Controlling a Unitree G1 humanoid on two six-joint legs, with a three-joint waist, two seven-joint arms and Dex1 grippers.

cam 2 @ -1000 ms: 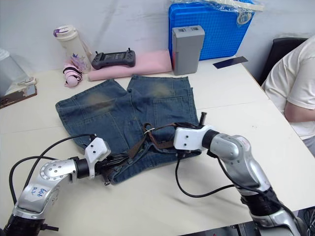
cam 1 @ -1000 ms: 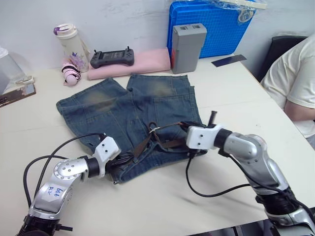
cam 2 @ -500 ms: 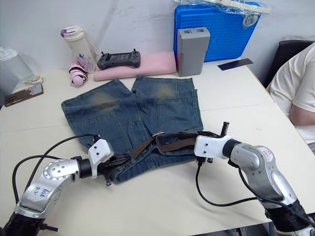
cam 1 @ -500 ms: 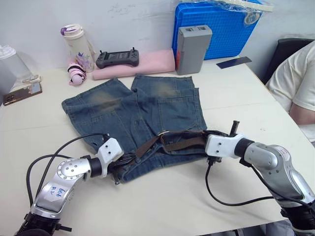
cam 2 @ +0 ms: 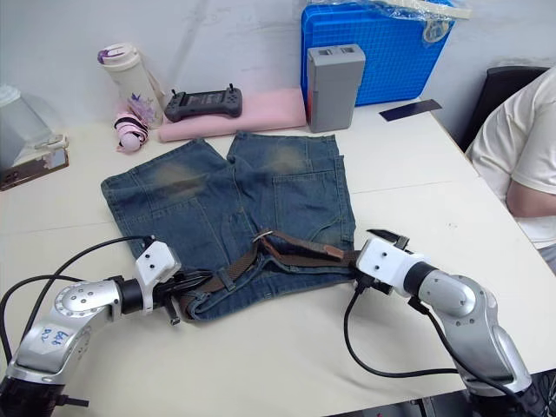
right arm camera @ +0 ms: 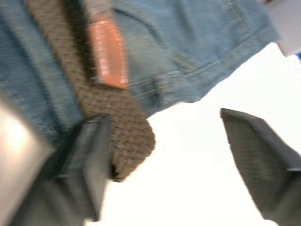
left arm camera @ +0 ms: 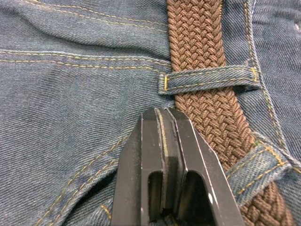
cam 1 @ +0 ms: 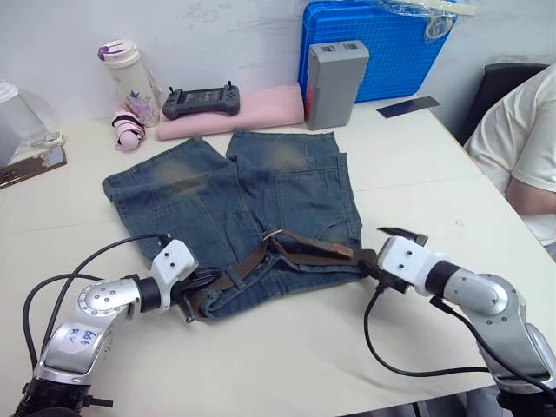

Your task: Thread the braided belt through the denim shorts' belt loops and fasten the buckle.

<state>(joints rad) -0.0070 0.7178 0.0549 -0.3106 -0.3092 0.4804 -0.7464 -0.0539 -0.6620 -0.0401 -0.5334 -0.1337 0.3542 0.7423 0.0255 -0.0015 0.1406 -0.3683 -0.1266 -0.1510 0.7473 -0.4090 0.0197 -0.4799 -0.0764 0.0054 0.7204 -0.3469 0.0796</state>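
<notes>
The faded blue denim shorts [cam 1: 234,200] lie flat mid-table, waistband toward me. Along the waistband runs the braided belt [cam 1: 304,256], passing under a belt loop [left arm camera: 209,80]. Its silver buckle [cam 1: 271,234] lies near the middle of the waistband. The belt's free end [right arm camera: 127,136], a tan leather tip [right arm camera: 107,52], lies on the shorts near their right edge; a bend of the belt sticks out past that edge. There my right gripper [cam 1: 384,256] stands open around that bend, one finger [right arm camera: 89,160] close against it. At the waistband's left corner, my left gripper [left arm camera: 164,141] is shut, tips on the denim beside the belt.
Along the back stand a pink folded cloth [cam 1: 230,111] with a black controller [cam 1: 198,102], a grey box [cam 1: 334,82], a blue crate [cam 1: 382,43] and a bottle [cam 1: 126,78]. A person [cam 1: 521,148] sits at the right table edge. Black cables [cam 1: 408,369] trail from both arms.
My right gripper drew the belt rightward past the shorts' edge, then opened and let it go. The left gripper stays shut at the waistband. The camera shifted slightly.
</notes>
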